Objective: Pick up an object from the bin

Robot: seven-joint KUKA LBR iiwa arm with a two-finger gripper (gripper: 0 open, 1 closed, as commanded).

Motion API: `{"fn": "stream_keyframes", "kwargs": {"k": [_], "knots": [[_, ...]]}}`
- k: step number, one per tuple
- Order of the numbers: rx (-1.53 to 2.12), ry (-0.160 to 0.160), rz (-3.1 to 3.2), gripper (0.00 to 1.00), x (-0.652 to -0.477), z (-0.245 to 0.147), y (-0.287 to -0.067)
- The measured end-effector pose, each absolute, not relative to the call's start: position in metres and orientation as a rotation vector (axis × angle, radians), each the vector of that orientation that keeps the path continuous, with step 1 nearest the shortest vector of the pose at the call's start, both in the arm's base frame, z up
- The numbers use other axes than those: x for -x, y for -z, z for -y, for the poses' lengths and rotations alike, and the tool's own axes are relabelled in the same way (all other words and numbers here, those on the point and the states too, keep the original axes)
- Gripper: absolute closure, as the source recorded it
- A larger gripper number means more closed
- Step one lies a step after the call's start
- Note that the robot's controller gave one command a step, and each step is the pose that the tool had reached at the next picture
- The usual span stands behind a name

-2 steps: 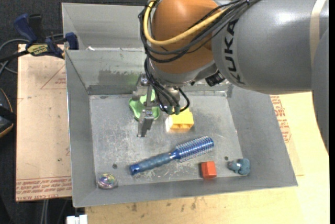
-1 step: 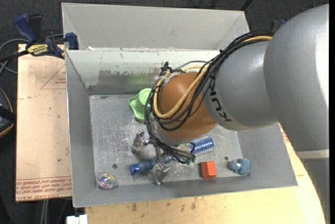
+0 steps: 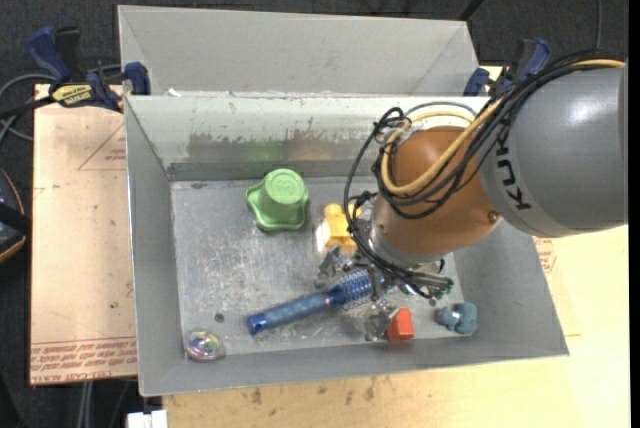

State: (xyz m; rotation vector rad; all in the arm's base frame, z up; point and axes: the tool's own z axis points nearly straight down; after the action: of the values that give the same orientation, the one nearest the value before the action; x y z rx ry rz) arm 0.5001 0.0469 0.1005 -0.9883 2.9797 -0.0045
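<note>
Down at the near rim of the grey bin (image 3: 150, 316), a small shiny round thing (image 3: 203, 346) is lying alone in the left corner. Over on the right, a red block (image 3: 401, 325) and a blue-grey lump (image 3: 460, 318) are sitting just apart from each other. Moving up, a blue stick with a ribbed end (image 3: 295, 310) is lying slantwise across the floor, its ribbed end pointing right. The gripper (image 3: 357, 290) is hanging low right over that ribbed end, with the red block just beside it. Whether it is apart or clamped cannot be told, as the orange cover (image 3: 430, 201) and looping cables are blocking the sight. Farther back, a yellow piece (image 3: 335, 221) is peeking out at the cover's left edge. A green cup-like thing (image 3: 278, 199) is standing near the back wall, and the grey arm (image 3: 570, 156) is reaching in from the right.
</note>
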Motion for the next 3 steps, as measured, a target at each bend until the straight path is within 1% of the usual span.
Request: {"fn": "stream_keyframes", "kwargs": {"k": [1, 2, 3], "knots": [[1.204, 0.002, -2.898, 0.00, -0.527, -0.003, -0.100], [1.288, -0.001, -2.853, 0.00, -0.524, -0.004, -0.076], [1.284, 0.000, -2.859, 0.00, -0.526, -0.005, -0.078]]}}
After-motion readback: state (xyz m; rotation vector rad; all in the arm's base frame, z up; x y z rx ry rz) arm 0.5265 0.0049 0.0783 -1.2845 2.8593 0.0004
